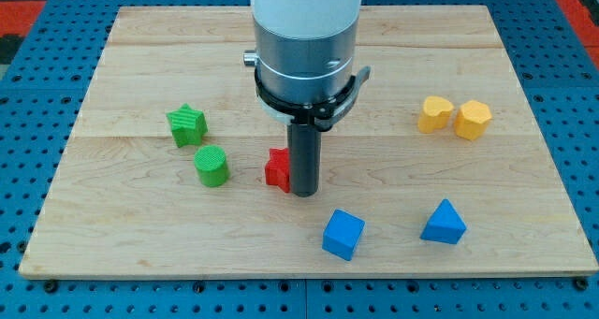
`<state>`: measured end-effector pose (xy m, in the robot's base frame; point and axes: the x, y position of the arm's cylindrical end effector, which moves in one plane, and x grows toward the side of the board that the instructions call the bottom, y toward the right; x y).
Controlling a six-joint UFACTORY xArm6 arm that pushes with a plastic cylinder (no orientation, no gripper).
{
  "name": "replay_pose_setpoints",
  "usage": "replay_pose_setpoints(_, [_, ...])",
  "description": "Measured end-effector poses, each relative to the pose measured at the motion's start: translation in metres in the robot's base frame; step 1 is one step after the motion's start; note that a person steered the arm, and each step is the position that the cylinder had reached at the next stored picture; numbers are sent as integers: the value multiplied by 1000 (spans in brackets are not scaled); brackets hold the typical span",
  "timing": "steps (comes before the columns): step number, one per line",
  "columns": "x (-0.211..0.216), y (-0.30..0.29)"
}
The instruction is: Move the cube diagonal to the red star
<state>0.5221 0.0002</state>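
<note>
A blue cube [343, 234] lies near the view's bottom, right of centre. A red star [276, 168] sits near the middle of the wooden board [140, 225], partly hidden by my rod. My tip [304, 194] rests on the board right against the red star's right side, up and to the left of the blue cube, a short gap away from it.
A green star [187, 125] and a green cylinder [212, 166] lie at the view's left. A blue triangular block [444, 223] sits right of the cube. Two yellow blocks [435, 114] [473, 120] sit at the right. The arm's grey body [306, 48] looms over the centre.
</note>
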Motion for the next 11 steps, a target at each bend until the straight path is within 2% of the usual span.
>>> replay_pose_setpoints(1, [37, -13])
replay_pose_setpoints(2, [19, -43])
replay_pose_setpoints(4, [-84, 7])
replay_pose_setpoints(5, [-38, -35])
replay_pose_setpoints(6, [56, -48])
replay_pose_setpoints(7, [95, -18])
replay_pose_setpoints(8, [77, 48])
replay_pose_setpoints(9, [61, 82])
replay_pose_setpoints(10, [66, 93])
replay_pose_setpoints(11, [87, 158])
